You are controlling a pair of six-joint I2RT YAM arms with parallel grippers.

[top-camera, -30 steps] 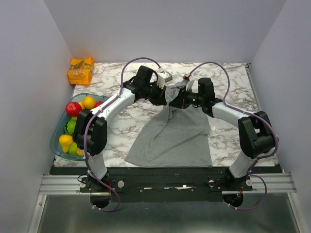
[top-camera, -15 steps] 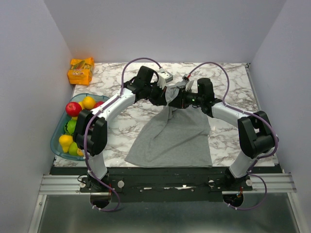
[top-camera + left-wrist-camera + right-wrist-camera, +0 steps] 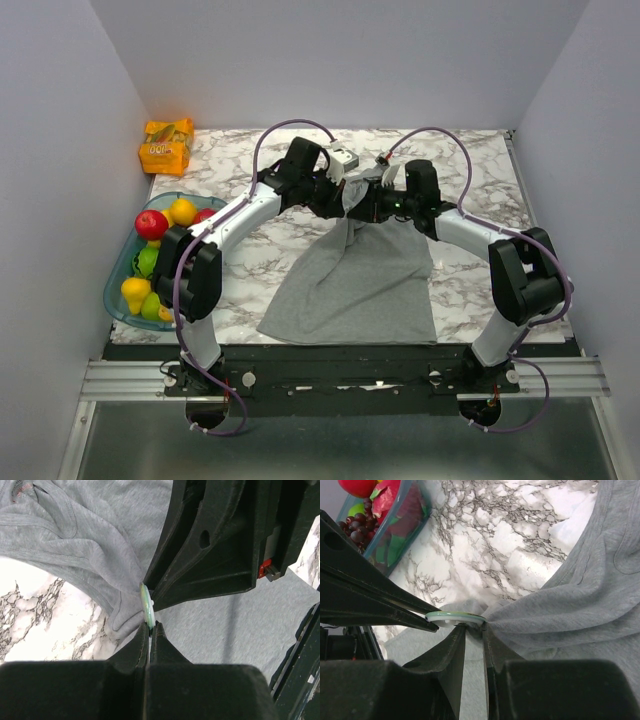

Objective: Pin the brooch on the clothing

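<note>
The clothing (image 3: 360, 285), a light-grey tank top, lies on the marble table with its top end lifted and bunched between the two grippers. My left gripper (image 3: 338, 197) is shut on the brooch (image 3: 146, 602), seen edge-on as a thin green-white disc at my fingertips (image 3: 150, 626). My right gripper (image 3: 362, 208) is shut on a fold of the grey fabric (image 3: 580, 605), its tips (image 3: 474, 629) just under the brooch (image 3: 456, 616). The brooch touches the pinched fold. Its face and pin are hidden.
A clear blue bowl (image 3: 118, 300) of fruit stands at the left edge, also in the right wrist view (image 3: 395, 530). An orange packet (image 3: 166, 146) lies at the back left corner. White walls enclose the table on three sides.
My left arm has edged slightly right, towards the right gripper. The clothing and the right arm look unchanged.
</note>
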